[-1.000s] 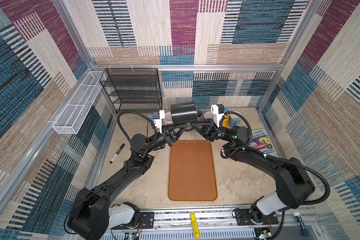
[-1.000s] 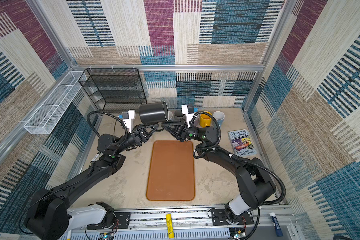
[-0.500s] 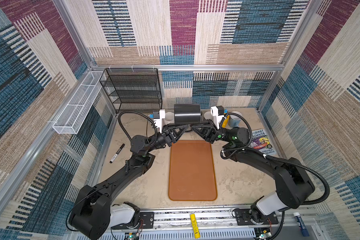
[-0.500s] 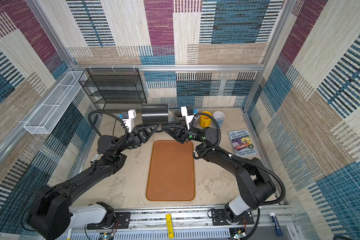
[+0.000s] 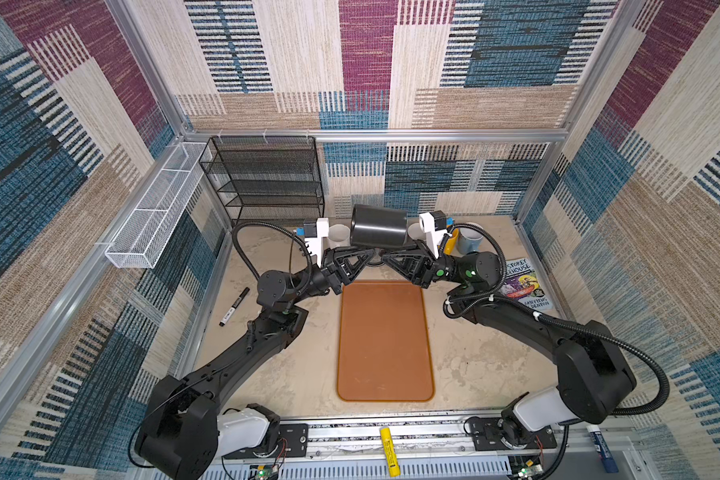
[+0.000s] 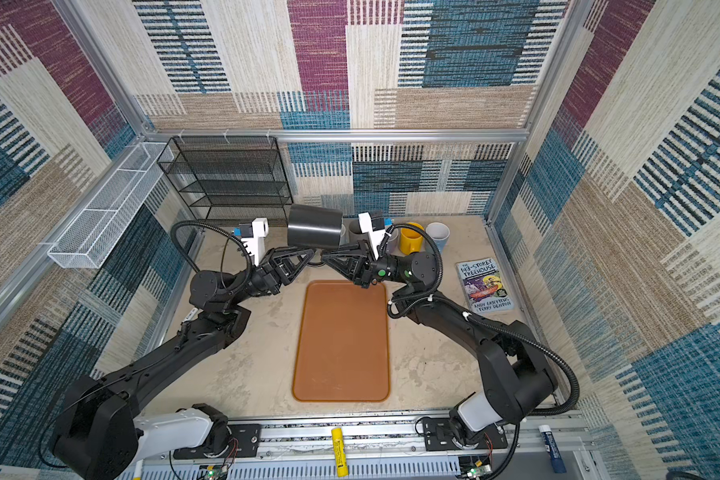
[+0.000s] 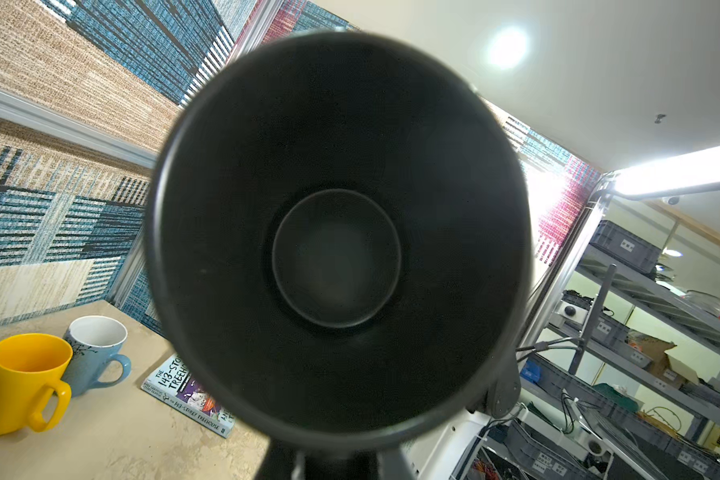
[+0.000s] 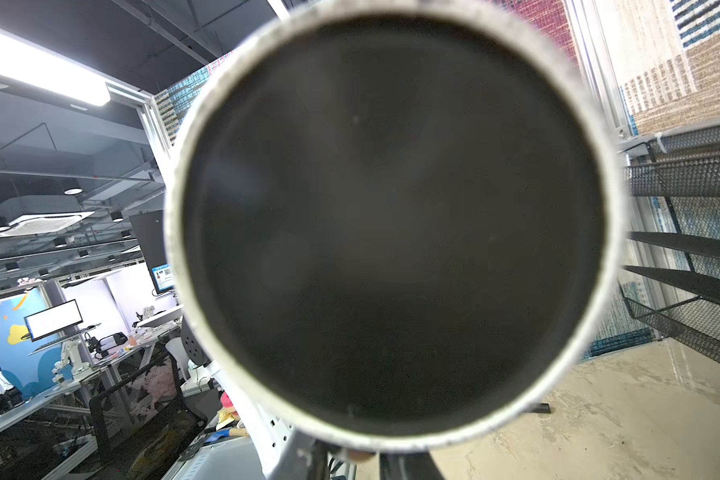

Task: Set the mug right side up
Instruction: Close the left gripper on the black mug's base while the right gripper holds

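You hold the black mug (image 5: 378, 226) on its side in the air over the far end of the brown mat (image 5: 385, 340), mouth toward the left arm, base toward the right. The left gripper (image 5: 370, 253) and right gripper (image 5: 385, 253) are both pinched on the handle underneath. Let just 1 gripper carry it, roll that wrist until the mouth faces up, then lower. Behind, the white cup (image 5: 338, 236) and wire rack (image 5: 267, 183) stand close; the mat lies bare, so set down there.
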`<state>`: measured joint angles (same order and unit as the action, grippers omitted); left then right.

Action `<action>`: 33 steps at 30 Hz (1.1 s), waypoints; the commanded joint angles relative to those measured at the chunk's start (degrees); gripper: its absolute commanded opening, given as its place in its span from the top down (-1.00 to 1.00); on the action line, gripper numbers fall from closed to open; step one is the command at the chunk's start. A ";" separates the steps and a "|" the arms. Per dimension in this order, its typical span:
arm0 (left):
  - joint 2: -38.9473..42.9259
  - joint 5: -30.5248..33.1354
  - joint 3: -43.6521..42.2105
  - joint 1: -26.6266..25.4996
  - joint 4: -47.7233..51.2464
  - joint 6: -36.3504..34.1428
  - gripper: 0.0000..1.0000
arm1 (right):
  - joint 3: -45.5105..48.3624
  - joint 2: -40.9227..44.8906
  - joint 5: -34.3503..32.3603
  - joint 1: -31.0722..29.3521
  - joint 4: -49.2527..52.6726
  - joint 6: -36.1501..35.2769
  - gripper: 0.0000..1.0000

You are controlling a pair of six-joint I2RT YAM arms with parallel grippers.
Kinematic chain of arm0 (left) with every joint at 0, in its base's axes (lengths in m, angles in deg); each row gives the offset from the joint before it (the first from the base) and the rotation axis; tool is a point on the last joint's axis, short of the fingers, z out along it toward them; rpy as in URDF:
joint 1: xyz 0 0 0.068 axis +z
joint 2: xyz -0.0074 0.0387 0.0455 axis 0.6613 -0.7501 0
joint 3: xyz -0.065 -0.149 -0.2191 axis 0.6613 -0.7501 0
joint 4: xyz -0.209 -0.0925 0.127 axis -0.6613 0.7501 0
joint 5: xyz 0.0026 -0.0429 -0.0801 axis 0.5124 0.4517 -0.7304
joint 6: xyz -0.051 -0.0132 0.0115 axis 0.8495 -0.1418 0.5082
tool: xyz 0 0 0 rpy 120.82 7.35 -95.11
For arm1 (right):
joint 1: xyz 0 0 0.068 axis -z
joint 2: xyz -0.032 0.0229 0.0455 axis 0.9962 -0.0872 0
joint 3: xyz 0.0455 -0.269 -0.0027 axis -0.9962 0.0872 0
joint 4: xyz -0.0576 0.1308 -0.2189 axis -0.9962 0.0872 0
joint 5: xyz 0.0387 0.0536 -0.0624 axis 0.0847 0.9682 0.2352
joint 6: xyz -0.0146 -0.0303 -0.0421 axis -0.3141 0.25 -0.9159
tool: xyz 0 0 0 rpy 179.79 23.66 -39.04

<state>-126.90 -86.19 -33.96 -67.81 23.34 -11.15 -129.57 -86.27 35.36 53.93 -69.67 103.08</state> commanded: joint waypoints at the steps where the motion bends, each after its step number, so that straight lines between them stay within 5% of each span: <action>1: 1.58 2.17 0.29 -0.14 -2.19 1.28 1.00 | -0.04 0.56 3.62 0.04 3.53 -5.28 1.00; 8: 3.65 2.68 0.89 -0.17 5.01 -2.61 1.00 | -0.76 2.23 2.19 0.04 9.69 -8.35 1.00; 20: 4.71 4.10 0.10 -0.19 7.29 -4.59 1.00 | -0.51 4.36 -0.42 0.04 14.51 -11.18 0.35; 33: 5.52 5.54 -0.78 -0.21 9.15 -6.26 1.00 | 1.04 5.98 -1.56 0.13 16.24 -13.09 0.21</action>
<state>-121.83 -82.37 -34.77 -68.01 36.11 -16.15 -128.60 -80.72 34.38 54.17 -53.59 90.82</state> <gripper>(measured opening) 0.156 0.394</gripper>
